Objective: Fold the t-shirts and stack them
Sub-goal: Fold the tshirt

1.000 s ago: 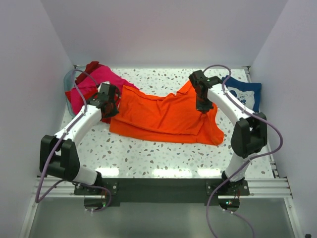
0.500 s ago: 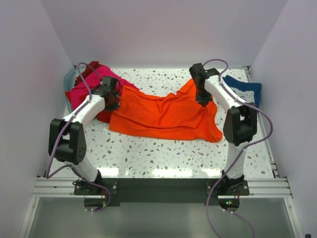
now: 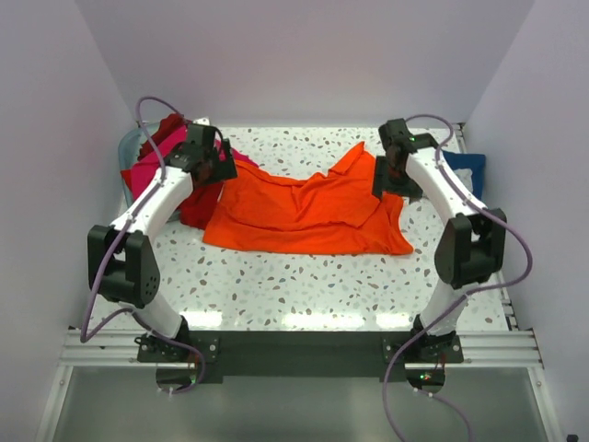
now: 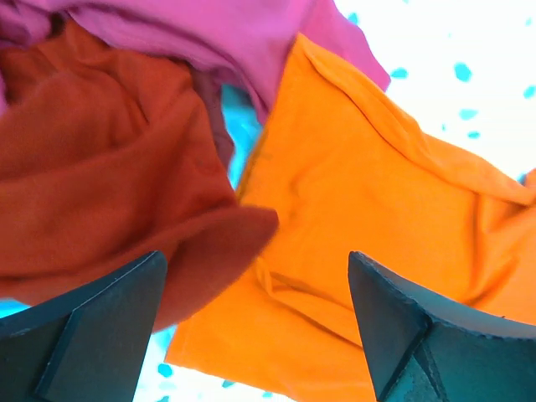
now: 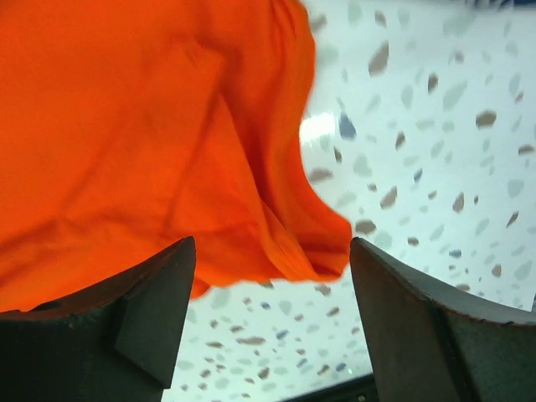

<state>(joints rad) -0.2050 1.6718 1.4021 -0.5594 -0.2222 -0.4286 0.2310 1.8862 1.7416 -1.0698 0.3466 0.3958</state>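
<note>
The bright orange t-shirt lies spread across the middle of the speckled table, its right hem folded under. My left gripper hovers open over its left edge, nothing between the fingers. Below it I see orange cloth, a red t-shirt and the hot pink t-shirt. My right gripper is open above the shirt's right corner, holding nothing. The pink shirt and red shirt are heaped at the left. A navy blue t-shirt lies at the back right.
A pale blue bin stands at the back left, partly under the pink and red heap. White walls close in the table on the left, back and right. Bare speckled tabletop shows to the right of the orange shirt and along the near edge.
Both grippers have opened and let go of the orange shirt. The left one moved back, the right one shifted right. The shirt's right side has settled flatter.
</note>
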